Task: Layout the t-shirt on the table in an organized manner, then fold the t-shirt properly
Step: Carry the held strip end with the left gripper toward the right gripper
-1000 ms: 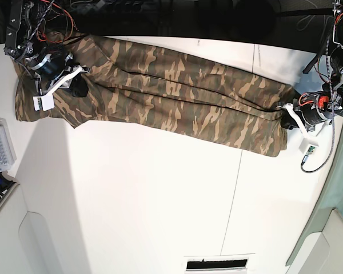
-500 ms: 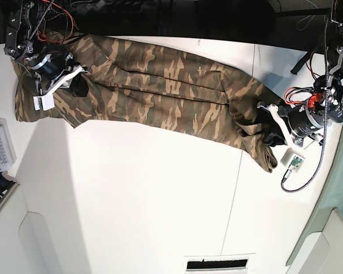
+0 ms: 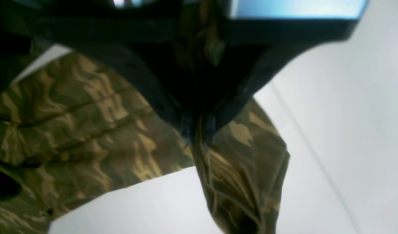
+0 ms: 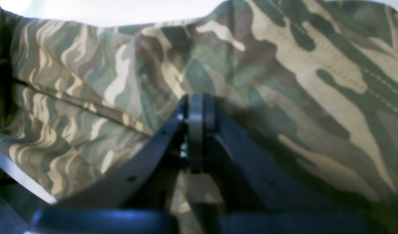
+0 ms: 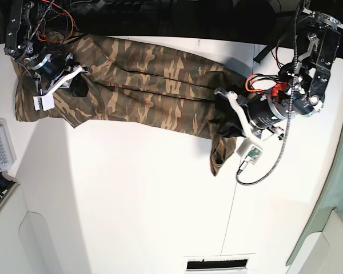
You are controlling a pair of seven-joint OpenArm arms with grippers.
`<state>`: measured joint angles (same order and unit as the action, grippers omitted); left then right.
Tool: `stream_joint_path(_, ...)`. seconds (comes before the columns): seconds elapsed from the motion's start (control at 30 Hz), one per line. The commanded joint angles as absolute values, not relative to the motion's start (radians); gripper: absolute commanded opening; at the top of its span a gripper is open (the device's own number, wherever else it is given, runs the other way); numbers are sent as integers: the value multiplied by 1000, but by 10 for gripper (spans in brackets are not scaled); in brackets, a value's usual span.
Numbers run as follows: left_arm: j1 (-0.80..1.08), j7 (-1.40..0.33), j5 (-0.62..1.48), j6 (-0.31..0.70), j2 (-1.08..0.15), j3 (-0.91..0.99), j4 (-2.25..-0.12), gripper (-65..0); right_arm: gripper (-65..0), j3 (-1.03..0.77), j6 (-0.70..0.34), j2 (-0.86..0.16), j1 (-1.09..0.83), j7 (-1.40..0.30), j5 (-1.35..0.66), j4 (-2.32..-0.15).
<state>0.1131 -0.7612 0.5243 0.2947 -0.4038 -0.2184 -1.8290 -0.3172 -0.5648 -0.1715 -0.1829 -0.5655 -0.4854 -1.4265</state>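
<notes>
The camouflage-patterned cotton t-shirt (image 5: 143, 80) lies along the far edge of the matte white table (image 5: 131, 205), whose near half is bare. The left gripper (image 3: 199, 130) pinches its right end, lifted; the right gripper (image 4: 195, 107), closed, presses its left end.

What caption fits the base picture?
Two arms hold the t-shirt on the table; left fingers pinch one end.

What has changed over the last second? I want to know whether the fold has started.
The left hand, shut on the t-shirt, has lifted its end of the shirt and carried it toward the right hand, bunching the cloth so a flap hangs below. The right hand stayed put, closed and pressing its end down.
</notes>
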Motion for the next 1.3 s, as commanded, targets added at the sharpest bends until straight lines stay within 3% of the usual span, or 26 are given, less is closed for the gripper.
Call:
stream_joint_path(0.0,100,-737,518,299,-395,-236,-1849,-650,-650,-319,-573,-182,-175,-550,-496,-1440)
stream_joint_path(0.33,100,-728,403,298,-290,-308,-1760,-650,-650,-319,-573,-182,-175,-550,-497,-1440)
stream_joint_path(0.8,100,-746,434,311,-249,-320,-1743,-650,-650,-319,-573,-182,-175,-550,-496,-1440)
stream_joint_path(1.13,100,-737,428,311,-249,-521,-1745,-650,-650,-319,-573,-182,-175,-550,-496,-1440)
stream_joint_path(1.27,100,-733,384,310,-229,-548,-1745,-601,-650,-319,-573,-182,-175,-550,-496,-1440)
